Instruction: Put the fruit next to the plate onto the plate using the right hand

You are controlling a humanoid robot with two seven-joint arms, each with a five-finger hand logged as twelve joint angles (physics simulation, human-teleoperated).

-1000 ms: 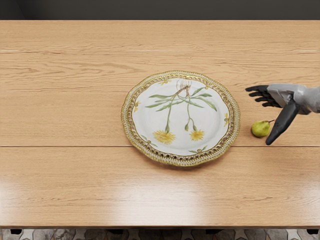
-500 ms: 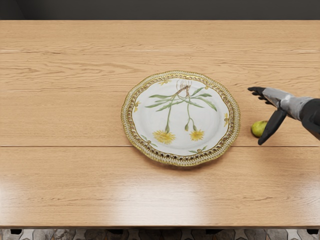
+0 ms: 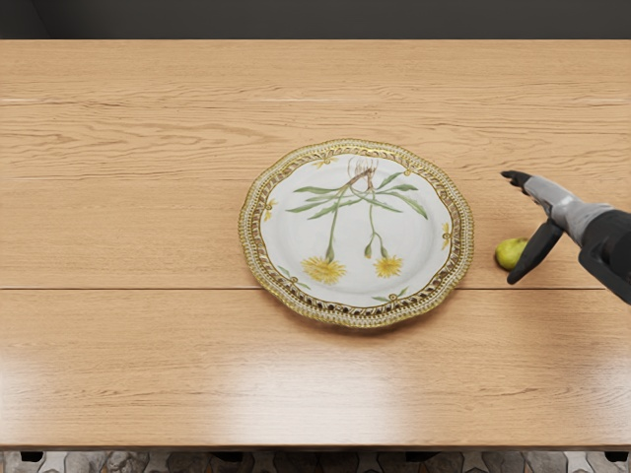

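Fruit [image 3: 510, 252]: small, yellow-green, pear-like; lying on the desk [image 3: 138, 335], just beside the right rim of the plate [image 3: 246, 225], not on it, with a narrow strip of bare wood between. Partly covered on its right side by a dark thumb [image 3: 530, 261].

Right hand [image 3: 554, 210]: coming in from the right edge on a grey-and-black forearm [image 3: 603, 241], above and to the right of the fruit. Spread, holding nothing. Fingers [image 3: 517, 178] stretched out leftward towards the plate, close together, dark at the tips. Thumb splayed well away from them, slanting down and to the left, tip ending by the fruit's lower right. Perhaps touching the fruit, perhaps only passing in front of it; hard to tell from this angle.

Plate: round, white, painted with green stems and yellow flowers, edged by a pierced gold-toned border; lying flat near the middle of the desk.

Desk: light wooden planks, grain running left to right, glossy towards the near edge; dark band behind the far edge, patterned floor [image 3: 296, 461] below the near one
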